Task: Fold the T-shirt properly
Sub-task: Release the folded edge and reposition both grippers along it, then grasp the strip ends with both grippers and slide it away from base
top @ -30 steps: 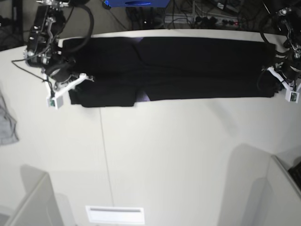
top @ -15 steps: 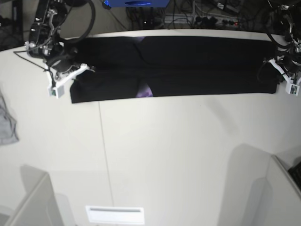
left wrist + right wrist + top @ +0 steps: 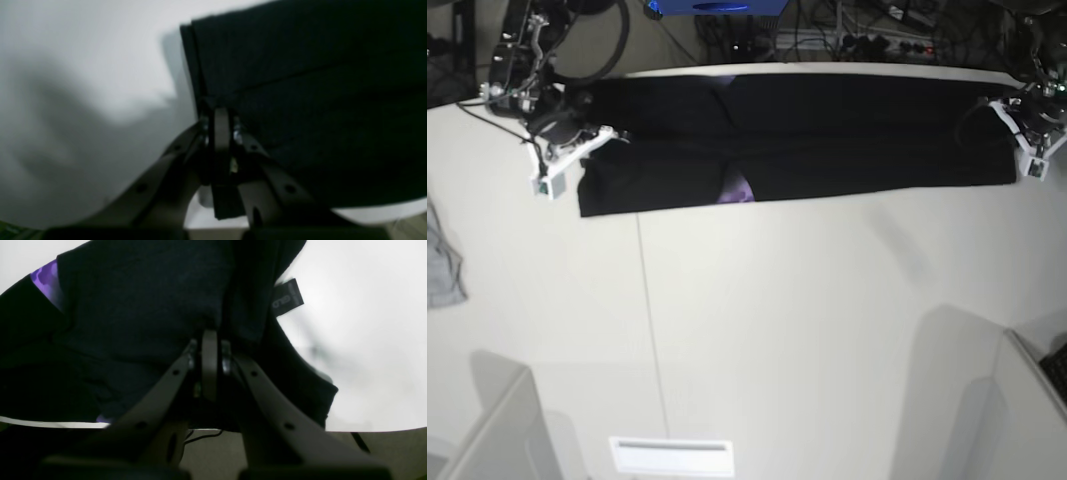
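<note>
The T-shirt (image 3: 827, 135) lay as a long black band along the table's (image 3: 777, 330) far edge, a purple patch (image 3: 738, 192) peeking out. Each gripper was pinched tight on one end — the left gripper (image 3: 218, 113) on the layered edge, the right gripper (image 3: 209, 340) seemingly near the label (image 3: 287, 298).

Robotics lab: white worktable (image 3: 777, 330), cable tangle w/ power strips (image 3: 877, 42) behind, blue box (image 3: 717, 6)
</note>
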`<state>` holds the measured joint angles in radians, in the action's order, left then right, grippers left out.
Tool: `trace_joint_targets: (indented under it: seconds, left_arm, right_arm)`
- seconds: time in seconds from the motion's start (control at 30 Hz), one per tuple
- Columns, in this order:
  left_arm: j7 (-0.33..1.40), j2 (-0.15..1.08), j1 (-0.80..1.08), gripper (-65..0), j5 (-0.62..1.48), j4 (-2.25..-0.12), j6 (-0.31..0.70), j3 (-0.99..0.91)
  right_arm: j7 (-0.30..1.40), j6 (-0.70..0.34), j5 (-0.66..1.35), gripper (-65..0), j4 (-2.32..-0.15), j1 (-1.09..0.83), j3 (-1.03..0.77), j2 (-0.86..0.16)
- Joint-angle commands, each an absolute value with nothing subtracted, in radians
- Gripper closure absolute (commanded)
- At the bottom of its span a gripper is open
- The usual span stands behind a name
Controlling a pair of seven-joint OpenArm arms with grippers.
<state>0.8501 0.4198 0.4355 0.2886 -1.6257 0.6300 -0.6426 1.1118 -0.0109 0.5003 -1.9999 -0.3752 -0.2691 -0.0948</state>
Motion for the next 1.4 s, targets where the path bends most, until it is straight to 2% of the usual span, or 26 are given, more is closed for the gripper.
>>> trace_joint_targets:
  seconds: [0.0,0.37,0.4,0.47,0.57,0.63,0.7,0.8,0.87,0.93,0.97,1.0,1.2,1.37]
  left_arm:
    - [0.837,0.438,0.437,0.0,0.268,-1.643,0.631,-0.645]
    - [0.835,0.438,0.433,0.0,0.231,-1.644,0.631,-0.647]
    - [0.835,0.438,0.435,-1.5,0.232,-1.644,0.631,-0.647]
    - [0.835,0.437,0.437,-17.1,0.232,-1.644,0.631,-0.667]
    - [0.835,0.433,0.433,-36.2,0.234,-1.644,0.631,-0.743]
    - [0.835,0.433,0.43,-44.8,0.236,-1.644,0.631,-0.792]
    - [0.835,0.432,0.427,-48.1,0.236,-1.659,0.639,-0.851]
    - [0.835,0.4,0.427,-43.3,0.251,-1.724,0.698,-0.923]
    - [0.835,0.364,0.43,-34.7,0.289,-1.771,0.698,-0.966]
    - [0.837,0.326,0.435,-16.0,0.315,-1.816,0.698,-0.978]
    - [0.837,0.309,0.435,-4.1,0.32,-1.821,0.698,-0.977]
    - [0.837,0.292,0.429,0.0,0.315,-1.819,0.698,-0.977]
    - [0.829,0.252,0.42,0.0,0.259,-1.696,0.698,-0.863]
    - [0.828,0.236,0.328,0.0,0.136,-1.567,0.698,-0.806]
  right_arm:
    - [1.106,-0.015,0.506,0.0,-2.006,-0.369,-0.274,-0.102]
    - [1.107,-0.015,0.506,0.0,-2.003,-0.377,-0.28,-0.104]
    - [1.107,-0.015,0.506,-4.5,-2.003,-0.377,-0.28,-0.104]
    - [1.107,-0.015,0.506,-14.7,-2.003,-0.377,-0.28,-0.104]
    - [1.104,-0.015,0.506,-22.5,-2.005,-0.377,-0.282,-0.104]
    - [1.099,-0.015,0.506,-23.0,-2.006,-0.377,-0.295,-0.104]
    - [1.098,-0.021,0.509,-23.0,-2.011,-0.377,-0.343,-0.096]
    - [1.049,-0.044,0.512,-21.3,-2.015,-0.377,-0.357,-0.096]
    - [1.009,-0.102,0.512,-14.9,-2.017,-0.384,-0.357,-0.094]
    - [0.97,-0.196,0.526,-1.1,-2.017,-0.392,-0.357,-0.085]
    - [0.966,-0.236,0.542,0.0,-2.015,-0.394,-0.357,-0.073]
    - [0.966,-0.259,0.545,0.0,-2.015,-0.394,-0.36,-0.062]
    - [0.995,-0.189,0.547,0.0,-1.96,-0.387,-0.355,-0.061]
    - [0.997,-0.183,0.547,0.0,-1.868,-0.36,-0.355,-0.091]
